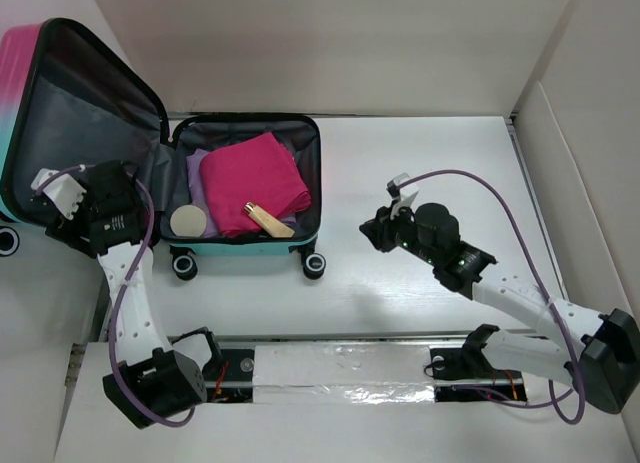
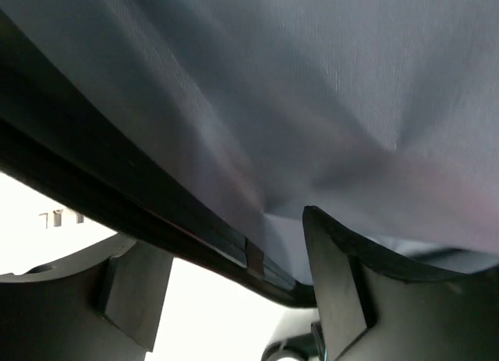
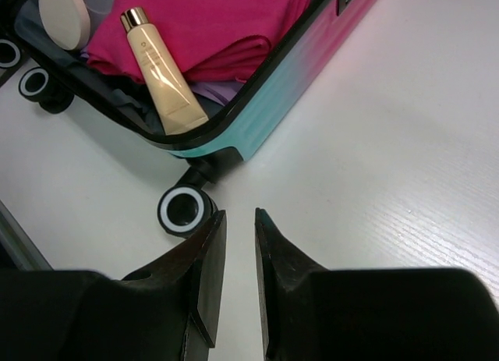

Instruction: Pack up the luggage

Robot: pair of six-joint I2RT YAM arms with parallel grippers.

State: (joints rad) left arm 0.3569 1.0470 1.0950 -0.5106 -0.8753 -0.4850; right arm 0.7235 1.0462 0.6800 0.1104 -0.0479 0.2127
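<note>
Lid of the pink-to-teal hard-shell luggage [image 1: 100,103] stands raised at its left, black rim lying between the spread jaws of the nearer left gripper [image 2: 230,244], while the right gripper [image 3: 240,217], jaws slightly apart and empty, hangs at its right.

The pink-to-teal luggage [image 1: 245,249] lies open at far left, lid raised leftward, grey-lined base flat, wheels facing near.

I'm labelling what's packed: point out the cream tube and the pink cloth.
cream tube [image 3: 164,74]: right wrist view, middle of its body.
pink cloth [image 1: 256,178]: top external view, centre of the folded fabric.
</note>
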